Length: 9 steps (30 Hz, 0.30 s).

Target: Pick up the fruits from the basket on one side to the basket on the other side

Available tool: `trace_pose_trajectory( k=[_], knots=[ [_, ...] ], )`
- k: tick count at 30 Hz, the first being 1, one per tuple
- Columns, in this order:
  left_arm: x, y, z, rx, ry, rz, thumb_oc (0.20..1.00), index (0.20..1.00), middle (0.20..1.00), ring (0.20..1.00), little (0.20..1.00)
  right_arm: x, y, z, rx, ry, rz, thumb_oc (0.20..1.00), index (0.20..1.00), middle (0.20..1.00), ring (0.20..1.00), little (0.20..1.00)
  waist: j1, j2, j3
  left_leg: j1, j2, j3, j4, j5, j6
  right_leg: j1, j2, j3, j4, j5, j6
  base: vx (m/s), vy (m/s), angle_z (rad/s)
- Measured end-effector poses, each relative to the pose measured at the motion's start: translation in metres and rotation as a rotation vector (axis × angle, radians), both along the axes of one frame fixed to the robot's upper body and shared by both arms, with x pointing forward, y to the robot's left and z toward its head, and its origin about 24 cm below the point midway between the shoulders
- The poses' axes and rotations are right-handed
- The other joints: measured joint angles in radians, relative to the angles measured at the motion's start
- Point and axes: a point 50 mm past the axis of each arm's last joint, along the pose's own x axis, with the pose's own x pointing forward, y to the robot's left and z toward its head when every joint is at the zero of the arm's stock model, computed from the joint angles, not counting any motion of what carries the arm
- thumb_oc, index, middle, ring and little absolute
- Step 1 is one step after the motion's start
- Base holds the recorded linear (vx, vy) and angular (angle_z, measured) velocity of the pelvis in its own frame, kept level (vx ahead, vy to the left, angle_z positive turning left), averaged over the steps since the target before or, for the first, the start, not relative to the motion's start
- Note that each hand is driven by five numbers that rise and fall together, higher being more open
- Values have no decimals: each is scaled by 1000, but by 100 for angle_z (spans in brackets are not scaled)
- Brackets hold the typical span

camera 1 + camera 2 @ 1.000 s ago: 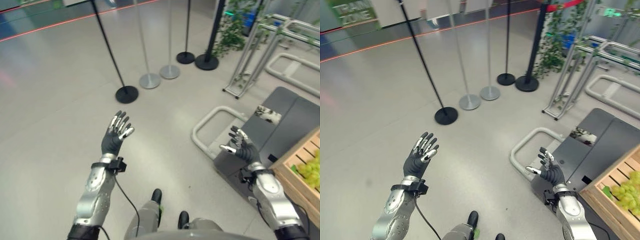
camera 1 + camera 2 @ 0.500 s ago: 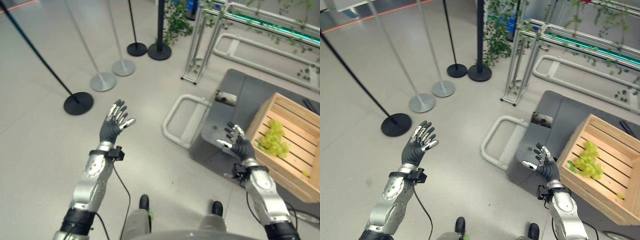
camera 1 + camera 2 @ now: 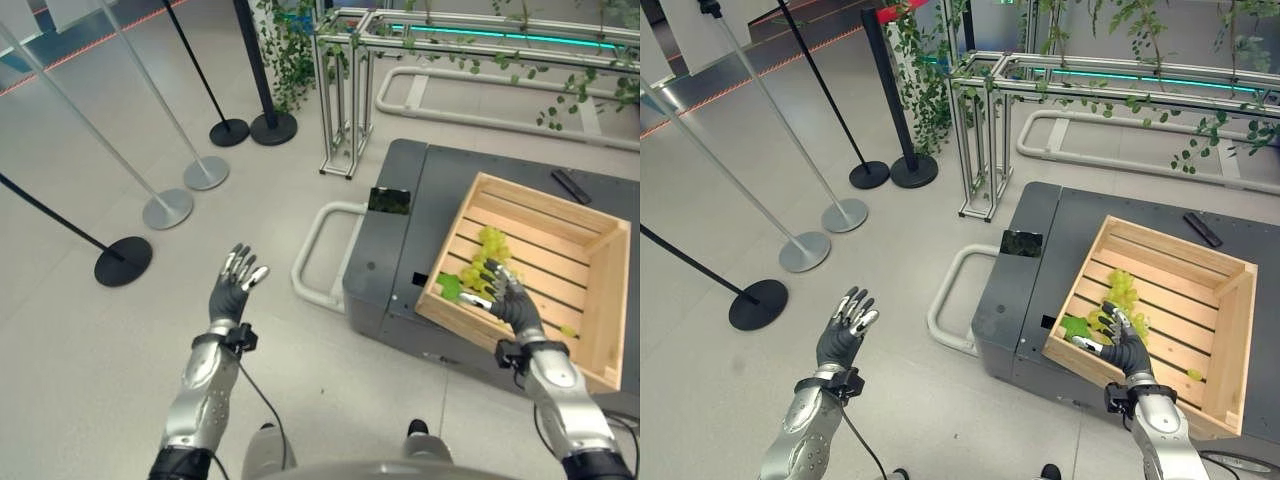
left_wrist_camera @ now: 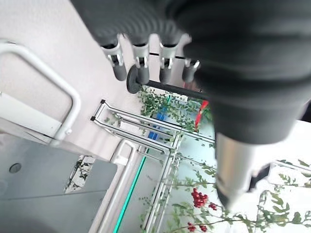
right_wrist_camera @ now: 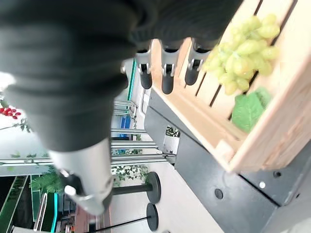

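My right hand hung above the near rim of the wooden crate, fingers straight and spread, holding nothing. Just past my fingertips, inside the crate on its slats, lay the bunch of green grapes, with a green leaf against the near wall beside it. A single loose green grape lay on the slats off to the outer side of that hand. My left hand was held up over bare floor, well apart from the crate, open and empty too.

I judged the bunch light but soft and easily bruised, the berries smooth and likely to pull off. Best to take it from above, near the stem end if I could find it, closing gently round the cluster.

Beyond the crate stretched the dark grey cart it sat on, then a metal frame with vines.
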Motion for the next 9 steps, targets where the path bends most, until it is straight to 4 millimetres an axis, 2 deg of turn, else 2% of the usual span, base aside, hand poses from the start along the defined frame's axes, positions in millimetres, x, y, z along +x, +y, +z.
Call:
trace_pose_trajectory(
  k=[1, 2, 3, 4, 5, 6, 7, 8, 9],
  knots=[
    [-2, 2, -4, 5, 17, 4, 1000, 1000, 1000, 1000, 1000, 1, 3, -2, 1, 6, 14, 1000, 1000, 1000, 1000, 1000, 17, -5, 6, -24, -14, -38, 45, 11, 14, 13, 18, 15, -15, -1, -14, 186, -233, -39],
    [1, -4, -14, 6, 65, -23, 1000, 1000, 1000, 1000, 1000, 0, 0, -4, -2, 24, 2, 1000, 1000, 1000, 1000, 1000, 27, -33, 14, -19, -116, -131, 68, -89, -34, 23, -17, 58, -34, 16, -21, 118, -170, -32],
    [-1, -5, -20, 8, 90, -32, 1000, 1000, 1000, 1000, 1000, 2, 2, -4, -1, 21, 8, 1000, 1000, 1000, 1000, 1000, 32, -34, 16, -33, -175, -113, 37, -160, -14, 33, -15, 71, -59, 14, -27, 213, -214, -29],
    [-2, -11, -24, -6, 103, -42, 1000, 1000, 1000, 1000, 1000, 2, -2, -5, -2, 28, -8, 1000, 1000, 1000, 1000, 1000, 26, -29, 19, -39, -242, -91, -64, -193, 26, 43, -14, 74, -84, 17, -34, 176, -101, -10],
    [-3, -13, -25, -8, 108, -45, 1000, 1000, 1000, 1000, 1000, 3, -1, -7, 4, 34, -11, 1000, 1000, 1000, 1000, 1000, 29, -25, 21, -47, -257, -74, -108, -191, 47, 45, -8, 76, -90, 14, -39, 133, -54, -14],
    [-4, -14, -28, -4, 120, -52, 1000, 1000, 1000, 1000, 1000, 1, 2, -12, 19, 48, -15, 1000, 1000, 1000, 1000, 1000, 27, -14, 23, -52, -251, -29, -191, -172, 75, 59, 21, 68, -109, 30, -29, 89, -12, -19],
    [-4, -14, -28, -1, 121, -54, 1000, 1000, 1000, 1000, 1000, 0, 4, -14, 24, 51, -13, 1000, 1000, 1000, 1000, 1000, 27, -7, 27, -57, -243, -29, -206, -162, 86, 68, 35, 68, -111, 27, -32, 76, -6, -43],
    [-7, -14, -31, 1, 135, -53, 1000, 1000, 1000, 1000, 1000, -4, 5, -18, 21, 75, -4, 1000, 1000, 1000, 1000, 1000, 23, 17, 27, -49, -215, -39, -217, -115, 114, 86, 72, 70, -111, 18, -23, 79, -7, -58],
    [-8, -13, -33, 4, 142, -55, 1000, 1000, 1000, 1000, 1000, -4, 6, -19, 19, 76, 1, 1000, 1000, 1000, 1000, 1000, 27, 35, 21, -31, -202, -42, -220, -109, 116, 96, 91, 69, -110, 9, -17, 40, -8, -79]
  ],
)
